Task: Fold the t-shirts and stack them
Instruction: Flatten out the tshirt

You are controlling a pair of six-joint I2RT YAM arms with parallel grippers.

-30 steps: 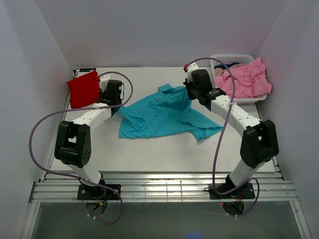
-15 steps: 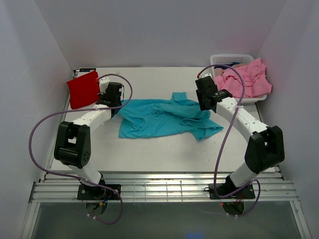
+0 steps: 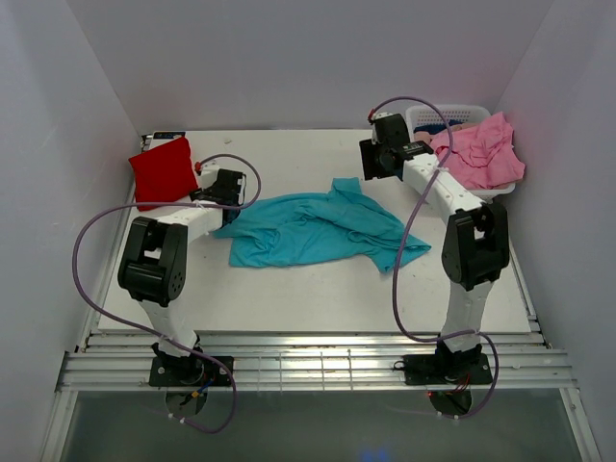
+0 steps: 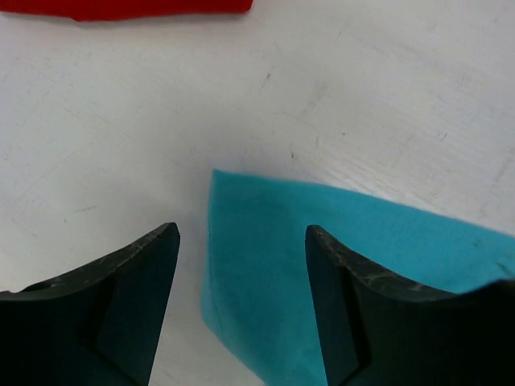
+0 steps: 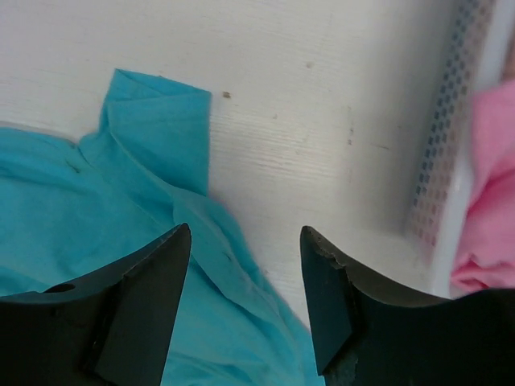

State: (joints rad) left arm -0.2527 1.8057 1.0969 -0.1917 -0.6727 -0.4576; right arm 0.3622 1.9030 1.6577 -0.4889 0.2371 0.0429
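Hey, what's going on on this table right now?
Two robot arms are working on t-shirts. The teal t-shirt lies rumpled in the middle of the table. The left gripper hangs open over its left corner, the right gripper open over its far edge; neither holds it. A red t-shirt lies folded far left; pink shirts sit in the basket.

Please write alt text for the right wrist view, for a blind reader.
The right gripper hangs open and empty over the table. A teal t-shirt lies at left; a white basket holding a pink t-shirt stands at right.
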